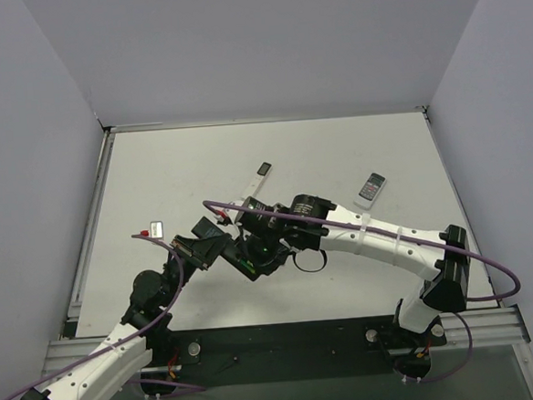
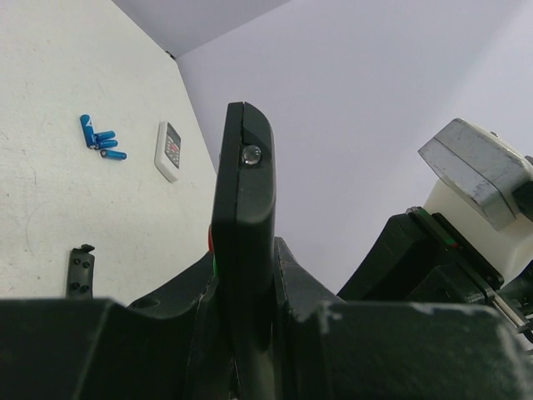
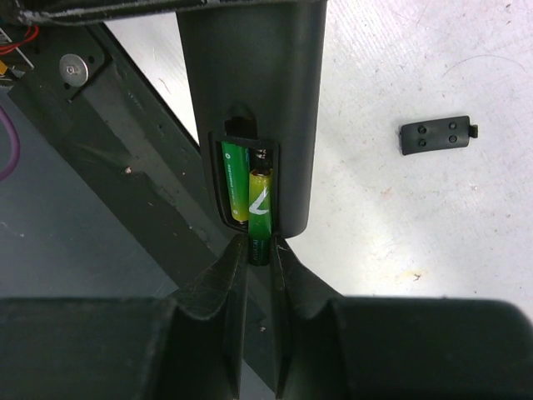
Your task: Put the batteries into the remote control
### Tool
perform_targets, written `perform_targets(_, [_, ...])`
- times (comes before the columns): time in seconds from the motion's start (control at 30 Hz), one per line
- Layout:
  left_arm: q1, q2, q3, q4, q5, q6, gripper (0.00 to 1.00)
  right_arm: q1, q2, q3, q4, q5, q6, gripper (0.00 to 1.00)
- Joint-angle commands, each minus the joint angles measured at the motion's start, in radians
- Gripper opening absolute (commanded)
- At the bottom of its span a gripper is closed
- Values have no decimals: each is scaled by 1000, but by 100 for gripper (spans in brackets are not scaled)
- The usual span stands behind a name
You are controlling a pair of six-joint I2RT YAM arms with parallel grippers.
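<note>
Pale table (image 1: 336, 149) below, and both arms meet over its near middle. The left gripper (image 2: 246, 287) has the black remote (image 2: 243, 200) clamped tight between its fingers, held up off the surface, top end poking out past the fingertips. From the right wrist we see the remote's back with the bay open. The right gripper (image 3: 259, 248) is right at that end, fingers narrow, pinching the held battery (image 3: 260, 212) by its lower end. This green cell's upper part lies in the right-hand slot and its tail hangs over the remote's edge, so it's not fully in. Touching it on the left, the seated battery (image 3: 232, 183), also green, lies down in its slot. Farther back on the table sits the stick remote (image 1: 256, 181), with the keypad remote (image 2: 169, 151) well apart from it. The black cover (image 3: 439, 137) lies flat by itself. A cluster of blue cells (image 2: 100, 142) lies just beside the keypad remote.
</note>
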Motion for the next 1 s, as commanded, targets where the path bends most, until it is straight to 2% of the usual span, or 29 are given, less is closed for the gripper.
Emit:
perform_targets(0.0, [2, -17, -84, 93, -9, -21, 0, 5, 27, 52, -56, 31, 25, 0])
perform_targets(0.57, [2, -21, -83, 78, -6, -21, 0, 14, 82, 115, -96, 114, 20, 11])
perform_targets(0.77, [2, -24, -80, 65, -4, -31, 0, 19, 90, 129, -102, 126, 8, 23])
perform_targets(0.97, [2, -28, -80, 35, -12, -55, 0, 26, 85, 141, -101, 132, 0, 28])
